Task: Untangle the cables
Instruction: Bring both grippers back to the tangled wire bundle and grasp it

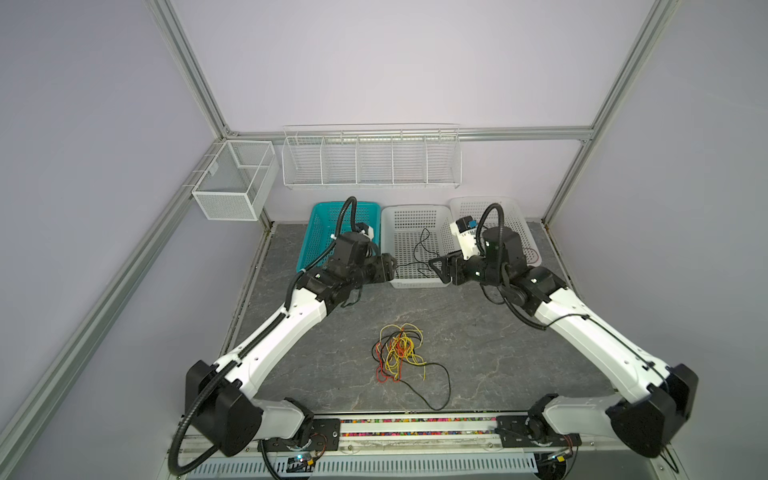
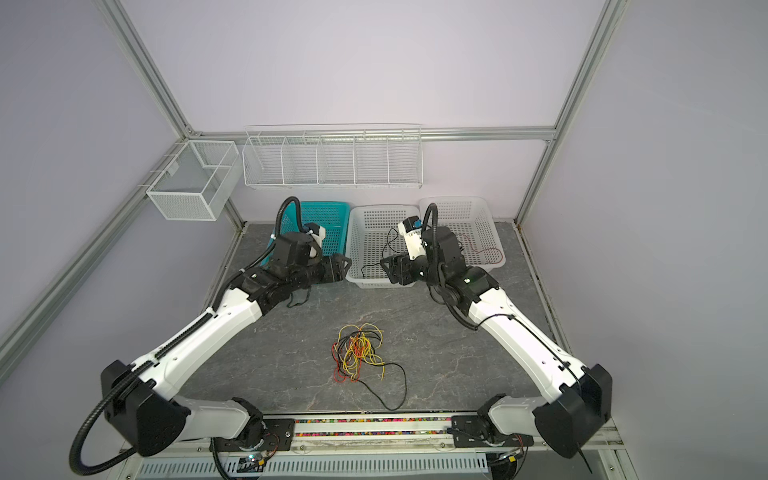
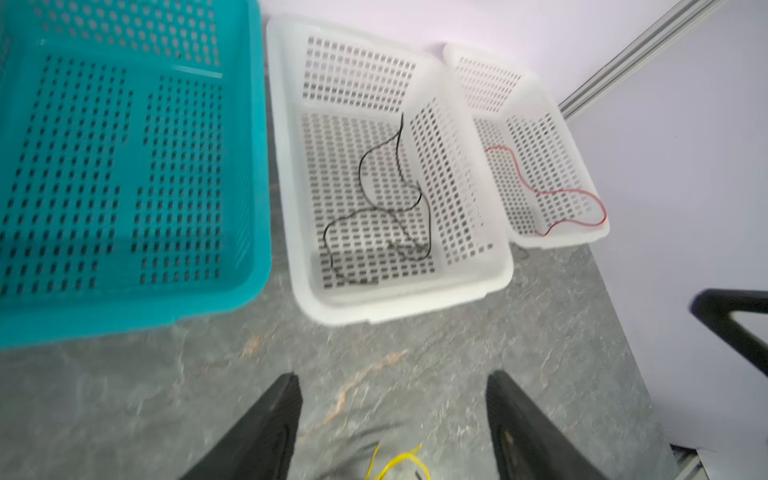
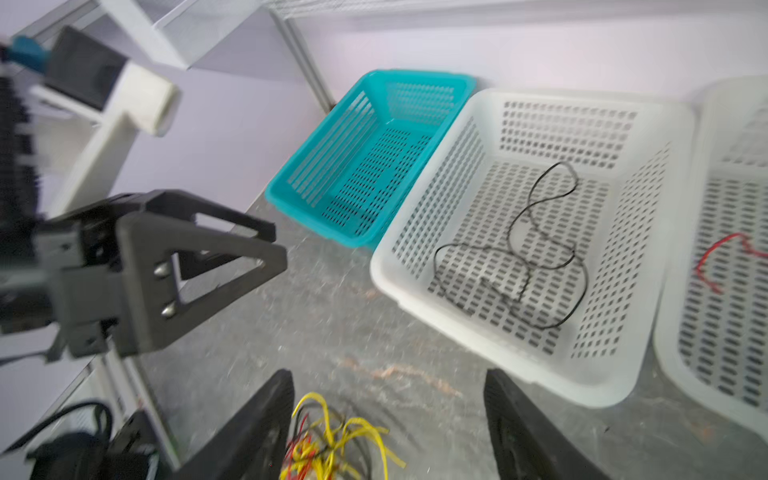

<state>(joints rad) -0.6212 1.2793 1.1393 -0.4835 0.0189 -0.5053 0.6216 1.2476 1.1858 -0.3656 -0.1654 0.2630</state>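
The cables (image 1: 400, 352) lie in a loose tangle of yellow, red and black near the middle of the bench (image 1: 519, 365). One black tail (image 1: 449, 386) loops out toward the front edge. We judge them light, limp and a little springy, thin strands that would slip from a loose pinch and drag their neighbours along. The black tail, clear of the knot, looks to us the best place to take hold. A black cable (image 3: 360, 170) lies in the middle white basket (image 3: 395, 307) and a red cable (image 3: 557, 191) in the right white basket (image 3: 561, 242). The left gripper (image 3: 392, 376) and the right gripper (image 4: 389, 374) hover near the baskets, well apart from the tangle, with their jaws spread wide and nothing between them.
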